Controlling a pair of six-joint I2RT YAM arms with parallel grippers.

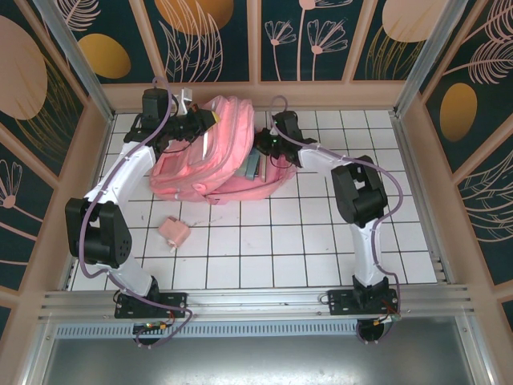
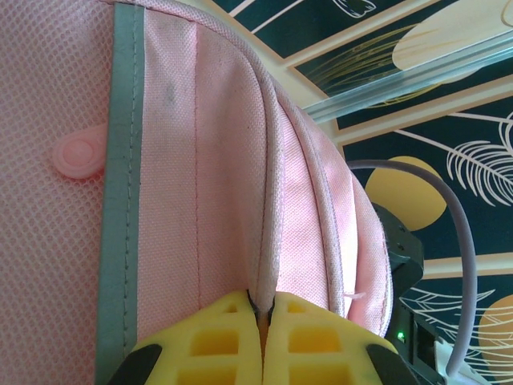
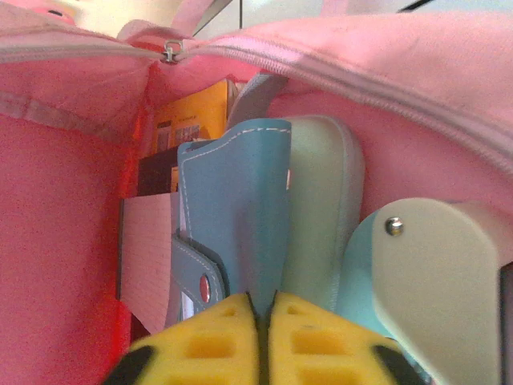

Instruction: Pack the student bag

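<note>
White tiled table [image 1: 321, 241] sits inside walls of dark floral panels. At its far middle lies the student bag [image 1: 216, 152], soft and pink, on its side with the main opening towards the right. The left arm [image 1: 120, 172] bends up and across to the bag's far left edge. There the left gripper [image 2: 262, 305] has its yellow fingers pressed together on a piped seam, beside a grey strip [image 2: 124, 200]. The right arm [image 1: 353, 188] reaches into the opening. Inside, the right gripper [image 3: 262, 301] has its fingers closed below a blue case [image 3: 240, 208]; whether it pinches the case is unclear. A small pink pouch [image 1: 174, 233] lies apart on the tiles.
</note>
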